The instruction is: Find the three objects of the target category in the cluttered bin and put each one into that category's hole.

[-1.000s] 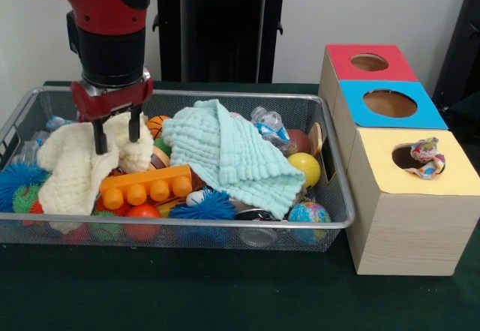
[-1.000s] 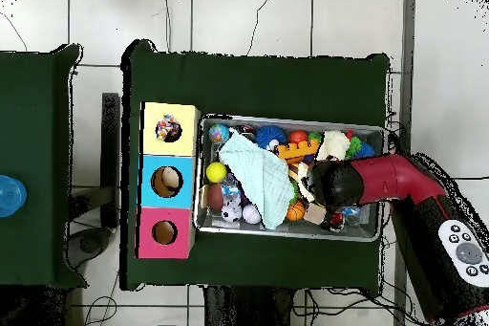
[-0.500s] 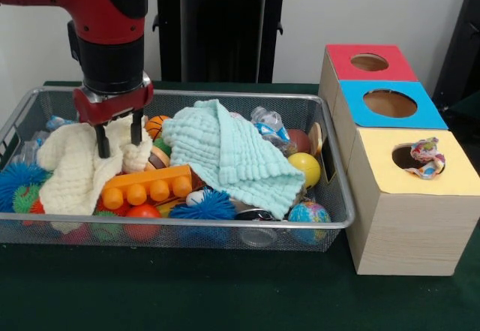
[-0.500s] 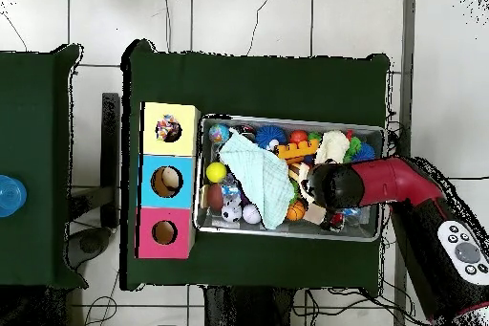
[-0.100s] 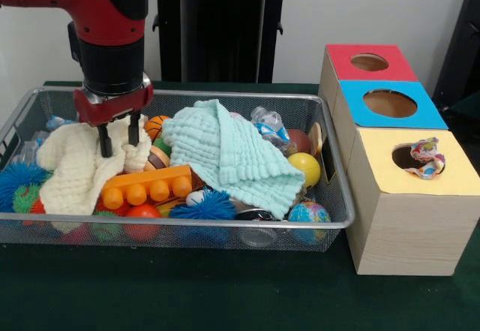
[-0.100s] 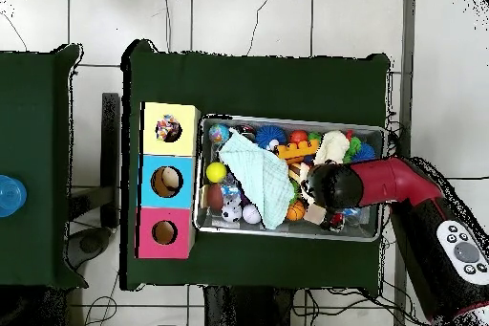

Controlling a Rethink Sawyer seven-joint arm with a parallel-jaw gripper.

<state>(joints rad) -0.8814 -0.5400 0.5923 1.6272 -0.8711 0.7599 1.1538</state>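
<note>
Cream cloth (image 5: 75,170) sits between the open end effector (image 5: 118,137) prongs; closing should clear the orange block (image 5: 147,186) in front.

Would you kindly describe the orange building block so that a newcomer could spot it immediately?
Start at the wire mesh bin on the green table. Near its front wall, between the cream cloth and the mint cloth, lies the orange building block. It is the only long, boxy piece with a row of round studs; its neighbours are balls and spiky toys.
</note>
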